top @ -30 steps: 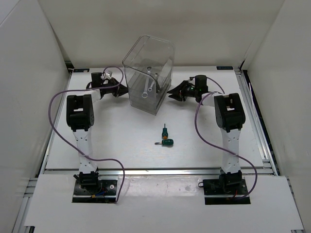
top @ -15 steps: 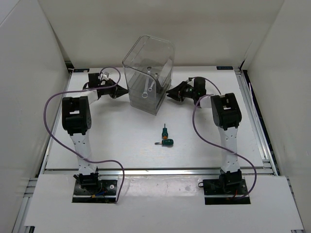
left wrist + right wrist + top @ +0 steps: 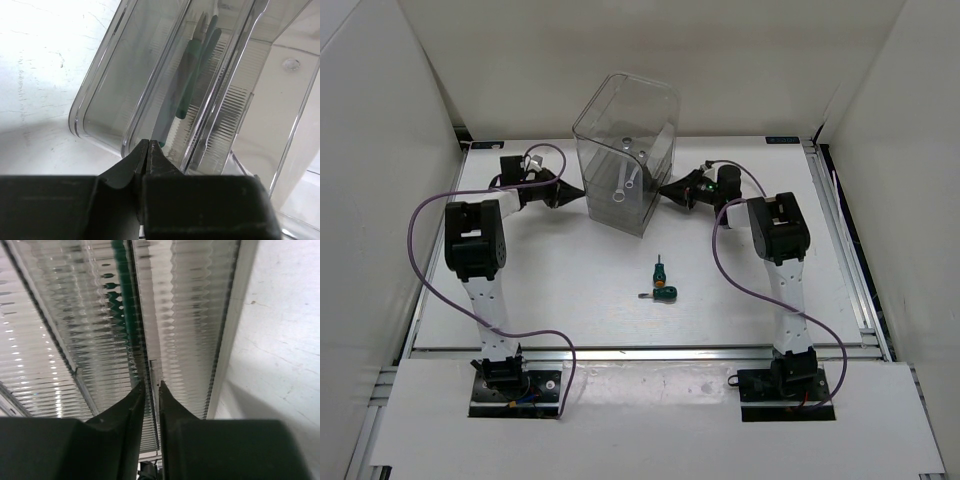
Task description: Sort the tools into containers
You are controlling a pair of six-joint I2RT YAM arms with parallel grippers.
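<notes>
The transparent organiser (image 3: 625, 150) stands at the back middle, with its smoky-clear drawers (image 3: 150, 75) stacked inside. Green-handled pliers (image 3: 192, 65) lie in one drawer. Two stubby green-handled screwdrivers (image 3: 660, 270) (image 3: 661, 293) lie on the table in front of it. My left gripper (image 3: 578, 190) is shut and empty, its tip (image 3: 148, 143) against the organiser's left side. My right gripper (image 3: 665, 190) is at the right side. Its jaws are closed to a narrow slit (image 3: 151, 386) around a thin pale rib (image 3: 154, 367) of the ribbed wall. The wrenches are visible through the organiser.
White booth walls close in the table (image 3: 570, 290) on the left, back and right. Purple cables (image 3: 430, 215) loop beside both arms. A metal rail (image 3: 640, 352) runs along the near edge.
Both grippers have stayed at the organiser's sides. The right gripper's jaws have gone from spread open to nearly together. The organiser and screwdrivers have not moved.
</notes>
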